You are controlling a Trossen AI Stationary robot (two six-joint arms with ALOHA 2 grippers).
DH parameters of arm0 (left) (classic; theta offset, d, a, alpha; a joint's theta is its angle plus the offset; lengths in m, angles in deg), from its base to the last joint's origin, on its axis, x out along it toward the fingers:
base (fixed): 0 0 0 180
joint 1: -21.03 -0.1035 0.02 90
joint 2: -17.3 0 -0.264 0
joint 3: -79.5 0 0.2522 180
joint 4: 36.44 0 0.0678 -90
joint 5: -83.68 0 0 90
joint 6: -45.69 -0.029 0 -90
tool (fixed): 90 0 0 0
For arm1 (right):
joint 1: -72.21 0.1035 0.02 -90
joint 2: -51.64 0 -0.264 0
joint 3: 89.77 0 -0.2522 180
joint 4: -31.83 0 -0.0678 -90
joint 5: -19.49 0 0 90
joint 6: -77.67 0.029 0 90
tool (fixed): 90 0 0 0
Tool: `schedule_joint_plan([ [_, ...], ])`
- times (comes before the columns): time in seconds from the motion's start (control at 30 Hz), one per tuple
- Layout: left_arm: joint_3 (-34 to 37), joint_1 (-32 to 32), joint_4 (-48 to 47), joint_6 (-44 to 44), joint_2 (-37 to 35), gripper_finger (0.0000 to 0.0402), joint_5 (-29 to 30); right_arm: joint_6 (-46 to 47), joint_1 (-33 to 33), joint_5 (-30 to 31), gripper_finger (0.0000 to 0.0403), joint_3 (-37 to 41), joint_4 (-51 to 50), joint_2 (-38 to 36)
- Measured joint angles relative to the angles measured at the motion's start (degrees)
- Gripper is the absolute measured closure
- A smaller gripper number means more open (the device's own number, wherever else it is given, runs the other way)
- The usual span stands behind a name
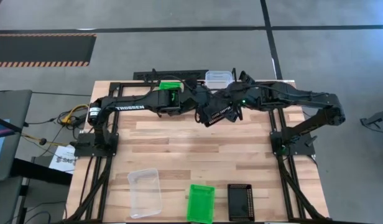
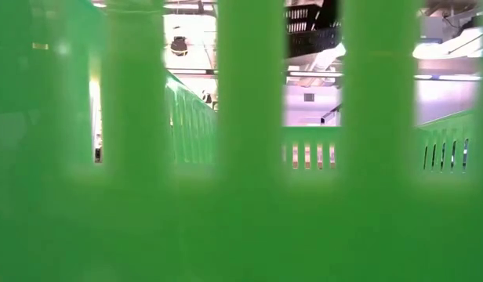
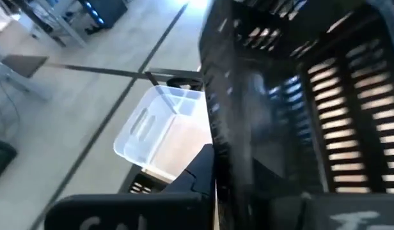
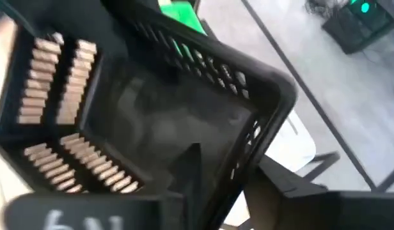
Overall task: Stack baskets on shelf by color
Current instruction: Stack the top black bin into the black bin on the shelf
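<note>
Handing a black mesh basket (image 1: 217, 114) between our two arms, we were holding it up by the black rack at the back of the table. The basket hung tilted in the air just in front of the shelf (image 1: 198, 77), between the green basket (image 1: 169, 85) and the clear basket (image 1: 218, 77) that already sat on that rack. Our left gripper (image 1: 201, 107) had reached in from the green-basket side; its fingers were pinched shut, and its wrist view showed them clamped on the black basket's wall. Our right gripper (image 1: 236, 107) came in from the clear-basket side, and its wrist view looked straight into the same basket, but we could not tell whether its fingers were spread or gripping.

Well away from the shelf, at the table's near edge, three more baskets waited in a row: a second clear basket (image 1: 145, 191), a second green basket (image 1: 200, 203) and a second black basket (image 1: 240, 201). The low view was filled by the green one's slats, so it told us little.

We judged the transfer to be the step in hand. The next move called for levelling the basket, then lowering it onto a free spot on the shelf between the two colours, without knocking either neighbour.
</note>
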Motion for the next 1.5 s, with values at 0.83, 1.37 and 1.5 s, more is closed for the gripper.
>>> schedule_joint_plan([
  [0.83,0.1,-14.8,-6.0,31.7,0.2,0.0401,-7.6,6.6,-1.9,22.9,0.0397,-30.9,-30.0,-0.7],
  [1.37,5.9,-24.0,-3.2,33.8,0.3,0.0402,-15.6,7.6,-15.8,24.4,0.0401,-30.9,-30.0,-10.8],
  [1.5,9.4,-24.2,-0.6,38.6,0.4,0.0401,-15.1,5.6,-17.8,24.6,0.0402,-30.9,-30.0,-13.7],
])
